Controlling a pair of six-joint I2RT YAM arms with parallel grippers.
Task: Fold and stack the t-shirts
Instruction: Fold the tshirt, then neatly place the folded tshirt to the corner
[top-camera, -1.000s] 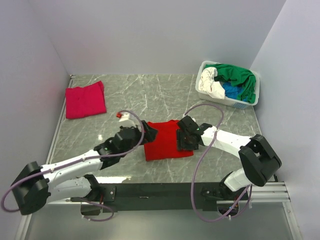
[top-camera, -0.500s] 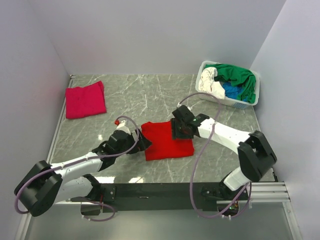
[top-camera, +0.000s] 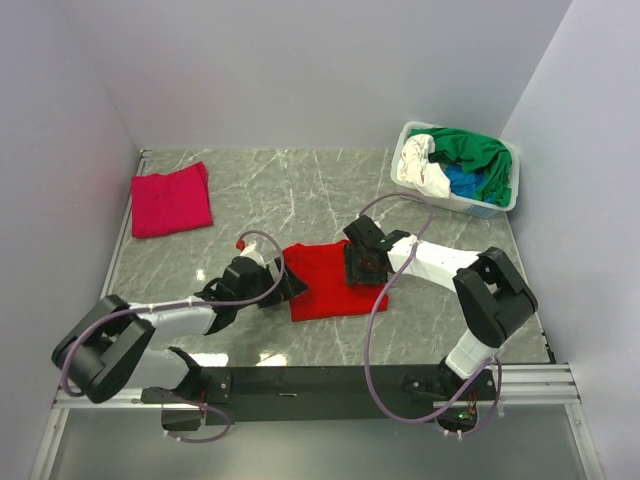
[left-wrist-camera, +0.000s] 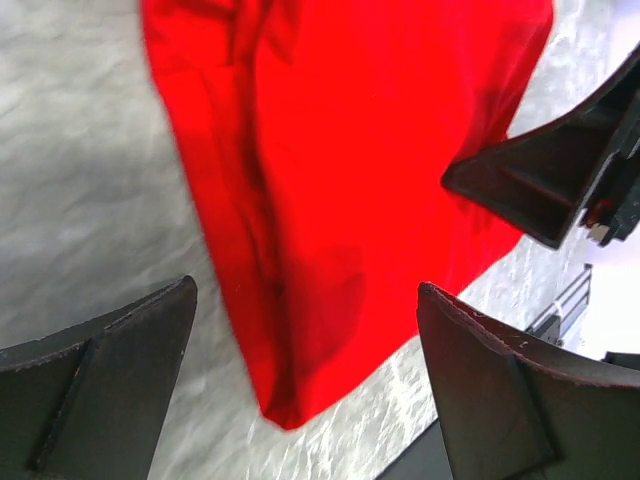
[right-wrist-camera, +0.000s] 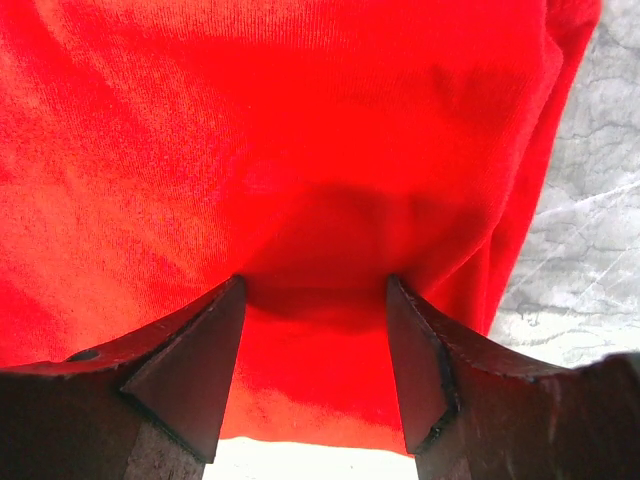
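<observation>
Progress: magenta shirt (top-camera: 171, 200) folded, far left | left gripper (top-camera: 283, 283) fingers spread, at left edge of red shirt (top-camera: 325, 285) | right gripper (top-camera: 362, 268) fingers spread, tips on it; folded small, apparently unstacked | green shirt (top-camera: 480, 150), white shirt (top-camera: 420, 168), blue shirt (top-camera: 462, 182) heaped in basket (top-camera: 470, 207), unfolded.

**Two shirts folded, three heaped**

The red shirt (top-camera: 328, 290) lies folded flat, faintly creased, at near centre. The magenta shirt (top-camera: 170, 203) lies folded at far left, well apart. The green shirt (top-camera: 480, 150), white shirt (top-camera: 420, 170) and blue shirt (top-camera: 462, 182) sit crumpled together at far right.
</observation>
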